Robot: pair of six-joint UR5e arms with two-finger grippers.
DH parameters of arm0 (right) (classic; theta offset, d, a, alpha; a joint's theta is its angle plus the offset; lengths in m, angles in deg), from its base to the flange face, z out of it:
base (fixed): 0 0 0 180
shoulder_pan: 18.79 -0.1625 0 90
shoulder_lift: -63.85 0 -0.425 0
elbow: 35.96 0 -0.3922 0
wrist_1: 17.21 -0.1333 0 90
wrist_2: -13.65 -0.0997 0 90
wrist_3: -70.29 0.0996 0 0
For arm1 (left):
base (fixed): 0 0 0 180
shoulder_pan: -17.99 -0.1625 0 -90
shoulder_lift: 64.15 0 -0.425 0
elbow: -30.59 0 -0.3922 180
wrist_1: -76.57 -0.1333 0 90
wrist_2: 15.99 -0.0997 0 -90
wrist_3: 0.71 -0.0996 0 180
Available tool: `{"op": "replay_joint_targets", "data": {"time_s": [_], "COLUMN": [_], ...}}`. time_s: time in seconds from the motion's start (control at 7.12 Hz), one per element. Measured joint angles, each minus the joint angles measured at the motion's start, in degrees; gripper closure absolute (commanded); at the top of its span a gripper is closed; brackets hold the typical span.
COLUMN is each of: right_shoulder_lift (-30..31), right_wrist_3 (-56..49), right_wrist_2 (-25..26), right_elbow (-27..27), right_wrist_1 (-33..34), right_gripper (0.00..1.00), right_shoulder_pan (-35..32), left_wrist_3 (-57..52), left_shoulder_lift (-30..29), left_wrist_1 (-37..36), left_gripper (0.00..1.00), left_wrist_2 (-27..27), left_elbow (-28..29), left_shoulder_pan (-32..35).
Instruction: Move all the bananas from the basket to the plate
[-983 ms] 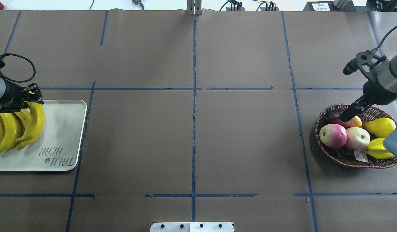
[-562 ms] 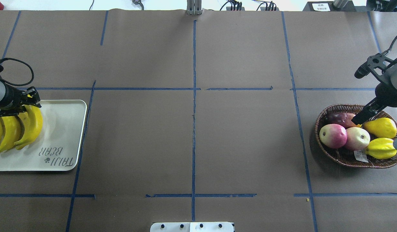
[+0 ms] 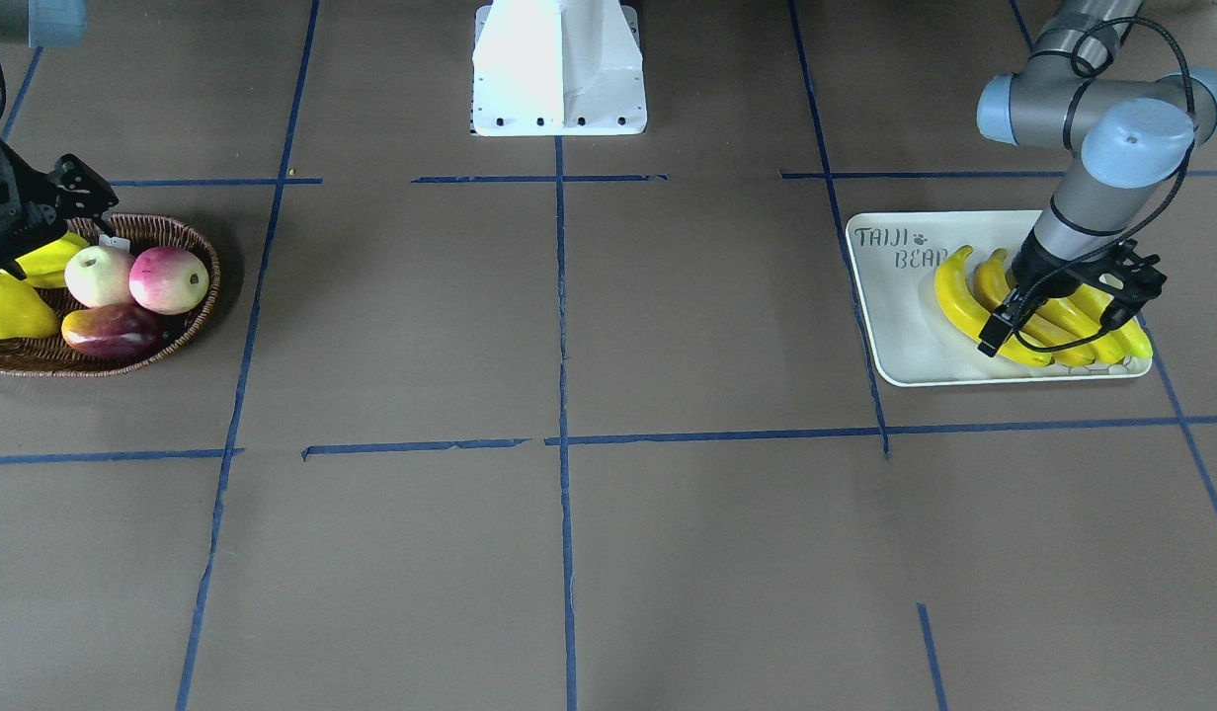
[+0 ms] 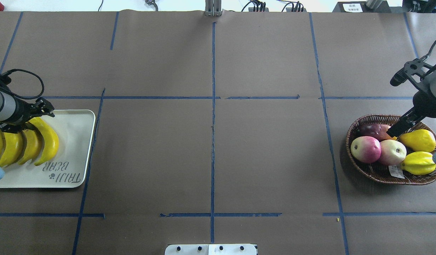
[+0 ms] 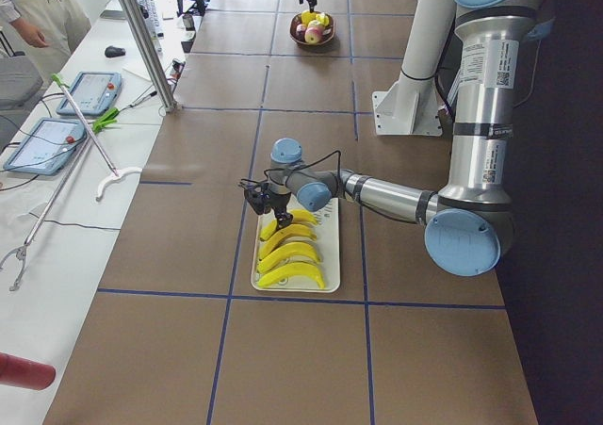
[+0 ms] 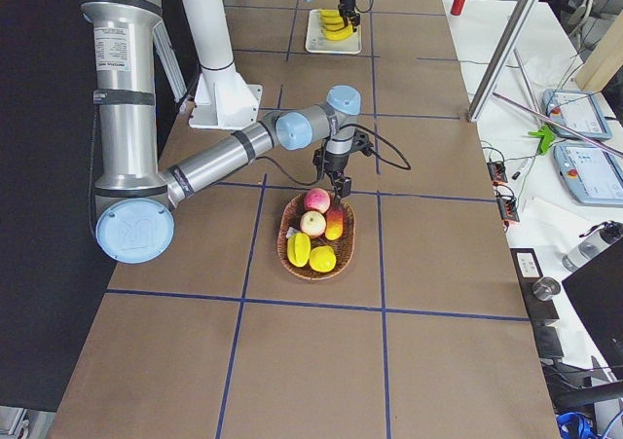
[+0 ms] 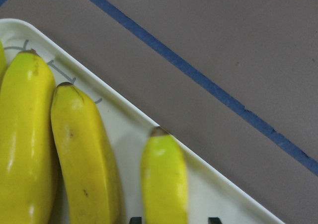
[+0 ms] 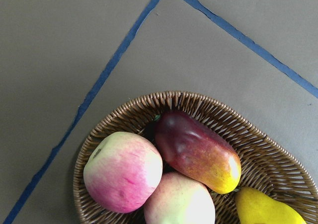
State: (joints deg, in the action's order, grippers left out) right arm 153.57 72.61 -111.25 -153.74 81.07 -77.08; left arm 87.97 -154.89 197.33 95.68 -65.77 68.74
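Four yellow bananas [image 4: 48, 141] lie side by side on the cream plate [image 4: 73, 141], also seen in the front view [image 3: 964, 296]. My left gripper [image 4: 33, 119] hangs low over the banana nearest the table's middle. In the left wrist view its open jaws [image 7: 172, 219] straddle that banana [image 7: 164, 179] with gaps on both sides. My right gripper [image 4: 395, 129] hovers over the far rim of the wicker basket [image 4: 380, 173], empty and apparently open. No banana shows in the basket [image 8: 174, 97].
The basket holds two pink-green apples [image 4: 366, 148], a dark red mango [image 4: 375, 130], a yellow pear-shaped fruit [image 4: 418, 140] and a yellow starfruit [image 4: 418, 163]. The robot base [image 3: 559, 69] stands at the near table edge. Blue tape lines cross the brown table cover.
The left gripper has let go of the fourth banana, which now lies flat on the plate beside the others. The right arm drew back from over the basket, then stayed still.
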Motion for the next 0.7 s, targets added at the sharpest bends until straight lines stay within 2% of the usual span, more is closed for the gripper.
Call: {"op": "replay_joint_targets", "data": {"time_s": [0.14, 0.42, 0.7], "right_shoulder_lift": [-0.1, 0.1, 1.7], "right_wrist_3": [0.0, -0.5, -5.1], "right_wrist_2": [0.0, -0.2, -0.4], "right_elbow": [0.0, 0.0, 0.7], "right_wrist_1": [0.1, 0.4, 0.5], "right_gripper": [0.00, 0.00, 0.00], "right_shoulder_pan": [-0.4, -1.6, -4.7], "left_wrist_3": [-2.0, -12.4, -33.7], "left_shoulder_lift": [0.4, 4.1, 10.3], "left_wrist_1": [0.1, -0.3, -0.7], "left_gripper": [0.00, 0.00, 0.00], "left_wrist_2": [0.4, 5.4, 12.1], "left_elbow": [-1.3, -4.6, -6.3], "left_shoulder_pan": [0.3, 4.1, 12.5]}}
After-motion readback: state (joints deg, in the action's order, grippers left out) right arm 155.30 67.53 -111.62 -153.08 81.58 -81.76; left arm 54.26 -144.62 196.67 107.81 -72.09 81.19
